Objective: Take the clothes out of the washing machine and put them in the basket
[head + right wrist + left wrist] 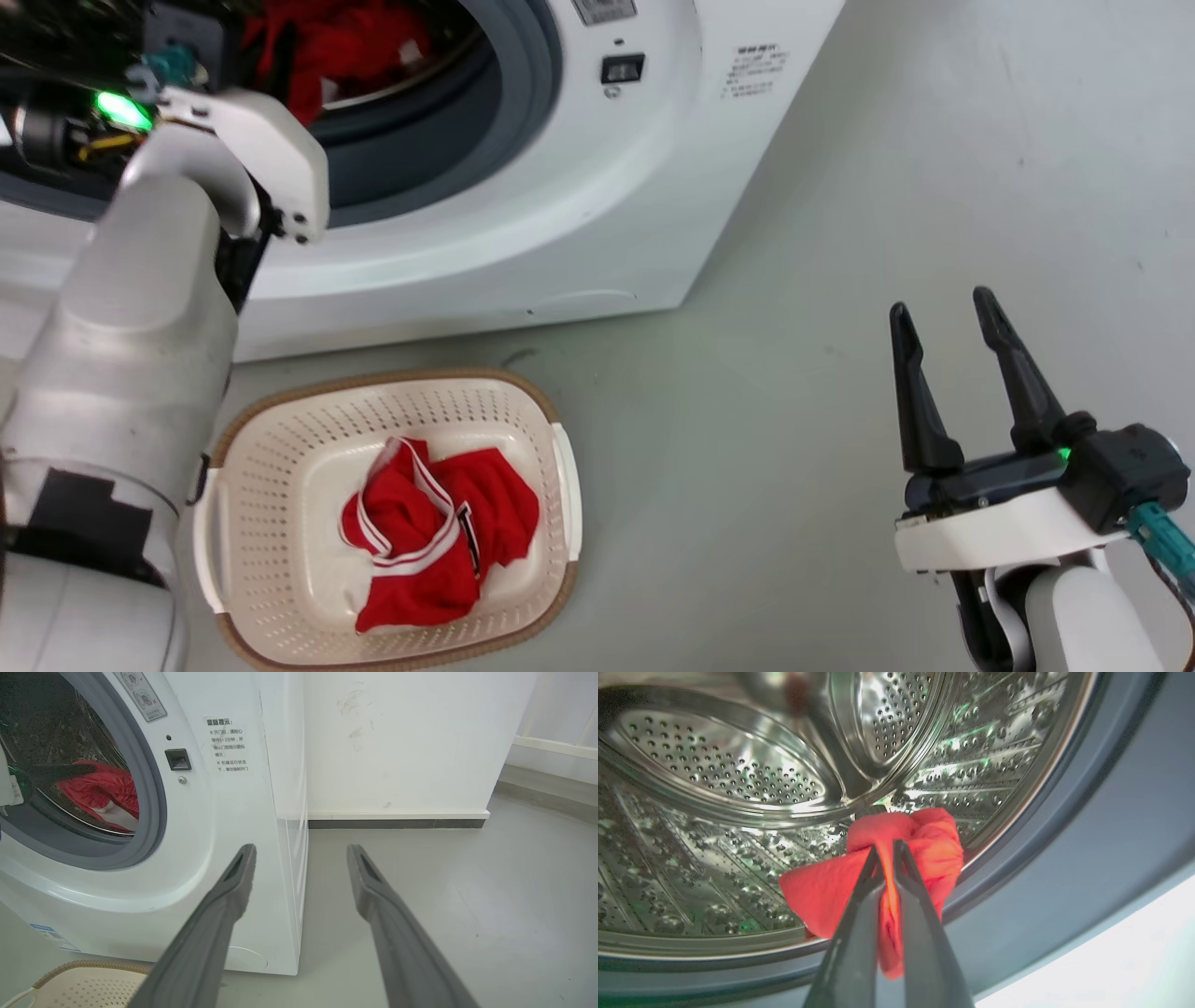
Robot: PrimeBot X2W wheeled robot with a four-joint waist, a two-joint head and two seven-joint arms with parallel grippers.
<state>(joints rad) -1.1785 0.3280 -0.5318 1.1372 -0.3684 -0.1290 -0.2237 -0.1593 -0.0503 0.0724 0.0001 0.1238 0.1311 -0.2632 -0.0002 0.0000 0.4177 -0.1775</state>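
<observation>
The white washing machine (579,187) stands open at the upper left of the head view, with red clothes (345,47) inside its grey-ringed porthole. In the left wrist view my left gripper (886,851) is shut on a bunch of red clothes (924,844) at the lip of the steel drum (714,774). A red garment with white-striped trim (439,532) lies in the cream basket (280,439) on the floor before the machine. My right gripper (943,313) hangs open over bare floor to the right, holding nothing; its own view has the same gripper (301,851) beside the machine (233,812).
My pale left forearm (140,308) crosses the left of the head view, in front of the machine's face. A white wall with a dark skirting (397,823) stands behind the machine. Grey floor (794,420) stretches to the right of the basket.
</observation>
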